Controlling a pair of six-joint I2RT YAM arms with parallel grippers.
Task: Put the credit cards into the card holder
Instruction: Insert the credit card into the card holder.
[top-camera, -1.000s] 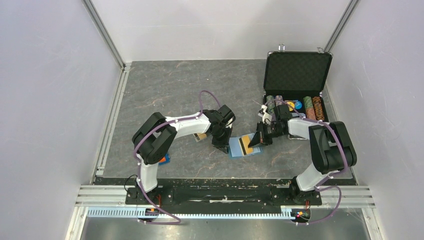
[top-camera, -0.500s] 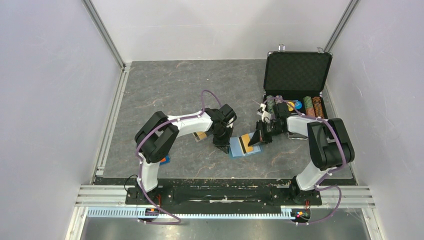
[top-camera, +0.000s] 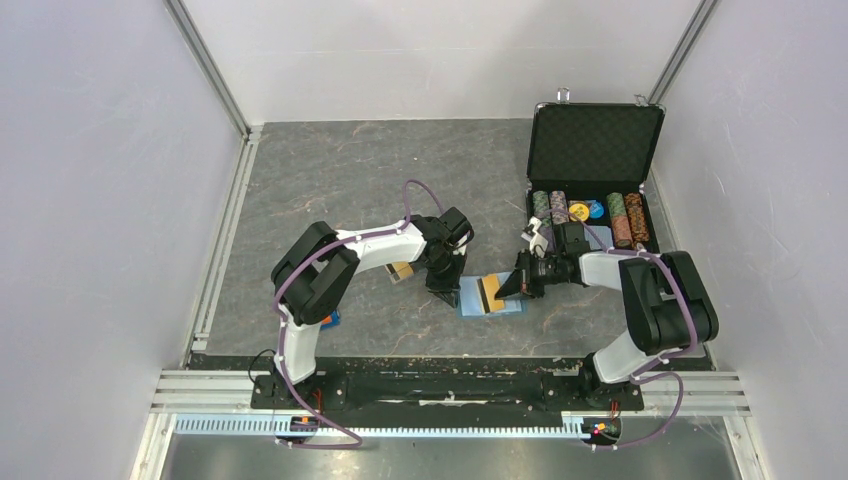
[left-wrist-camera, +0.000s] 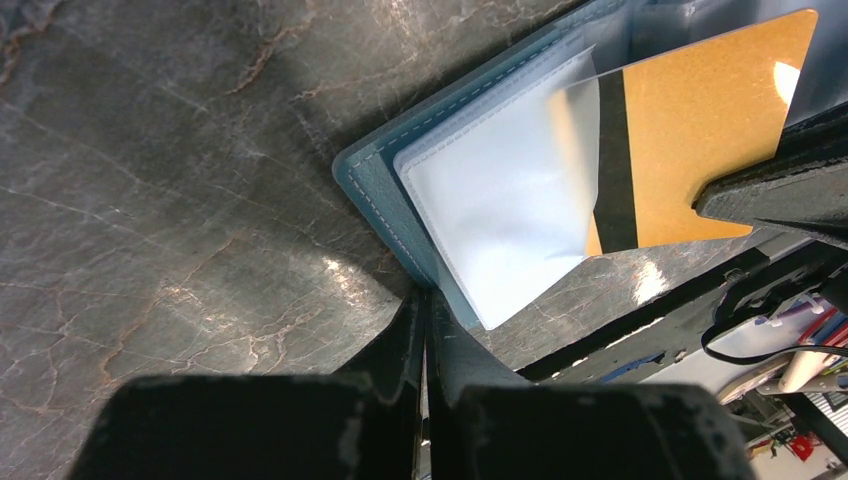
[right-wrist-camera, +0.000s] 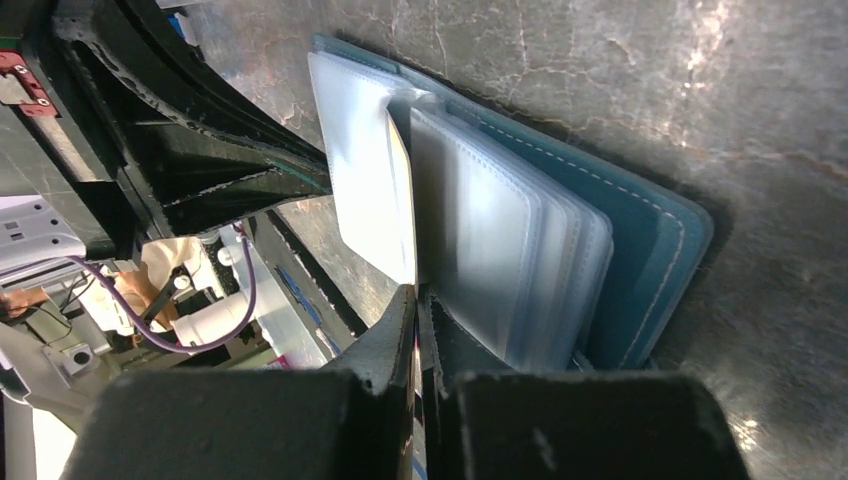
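The teal card holder lies open on the table between the arms, its clear sleeves fanned up. My left gripper is shut on the holder's near-left edge. An orange credit card with a black stripe is partly inside one clear sleeve. My right gripper is shut on that card's outer end; in the right wrist view the card shows edge-on. From above, the left gripper and the right gripper face each other across the holder.
A black chip case stands open at the back right with rows of chips. A tan card in a clear tray lies under the left forearm. An orange-and-blue block sits by the left arm's base.
The right wrist has shifted a little toward the near edge with the card, and the holder's right side swung slightly with it. The left gripper has kept its place on the holder's edge.
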